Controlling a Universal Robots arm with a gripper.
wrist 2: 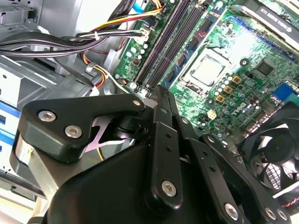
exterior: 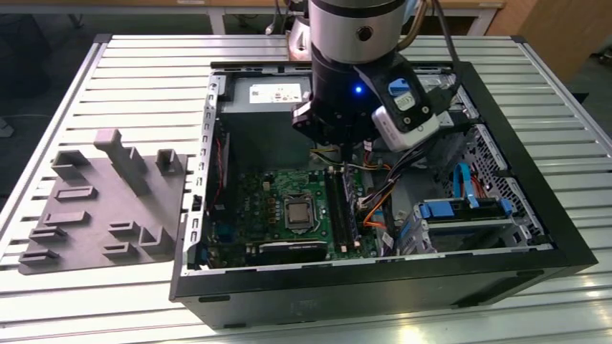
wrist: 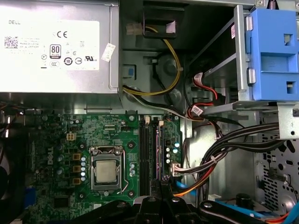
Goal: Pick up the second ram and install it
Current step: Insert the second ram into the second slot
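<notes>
Gripper (wrist 2: 161, 93): over the open computer case (exterior: 535, 269), fingers drawn together on a thin dark edge, seemingly the memory stick (wrist 2: 162, 99); grip not certain. Memory slots (wrist: 150, 158): just beyond the fingertips. Processor (wrist: 106, 171): beside the slots. Grey tray (exterior: 100, 208): well apart, outside the case.
</notes>
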